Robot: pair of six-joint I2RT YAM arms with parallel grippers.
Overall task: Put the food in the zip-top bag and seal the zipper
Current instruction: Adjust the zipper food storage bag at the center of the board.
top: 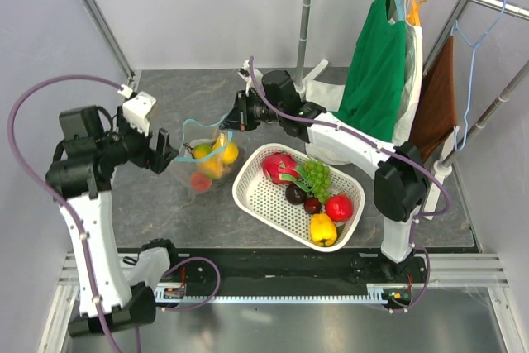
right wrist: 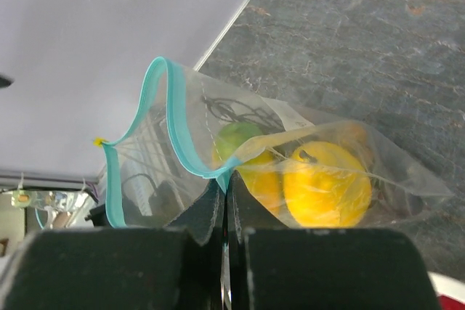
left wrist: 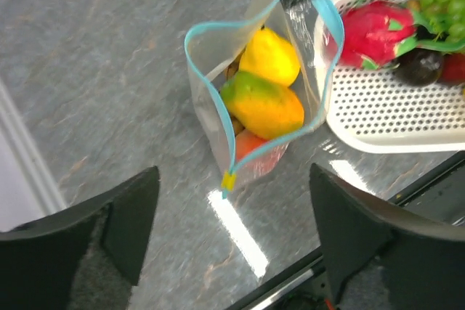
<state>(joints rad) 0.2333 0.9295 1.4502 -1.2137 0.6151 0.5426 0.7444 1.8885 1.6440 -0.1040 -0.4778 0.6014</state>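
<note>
We are seeing a grey bench (top: 165, 196) carrying a white basket (top: 248, 196) at centre right of the top view. The bag (top: 207, 167) is standing just left of it, mouth gaping. The right end effector (right wrist: 225, 194) is pinching its zipper (right wrist: 176, 125). The left end effector (top: 165, 155) is hanging wide apart at centre left, gripping nothing. A mango (left wrist: 263, 105) and a lemon (left wrist: 270, 56) are lying inside.

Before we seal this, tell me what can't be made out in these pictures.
Lowest fruit in the bag: left wrist view, mostly covered by the mango and lemon.
Basket: left wrist view, cut off by the right edge.
Zipper corner: right wrist view, pinched between the right fingers.
Bag's contents: top view, too small.
</note>
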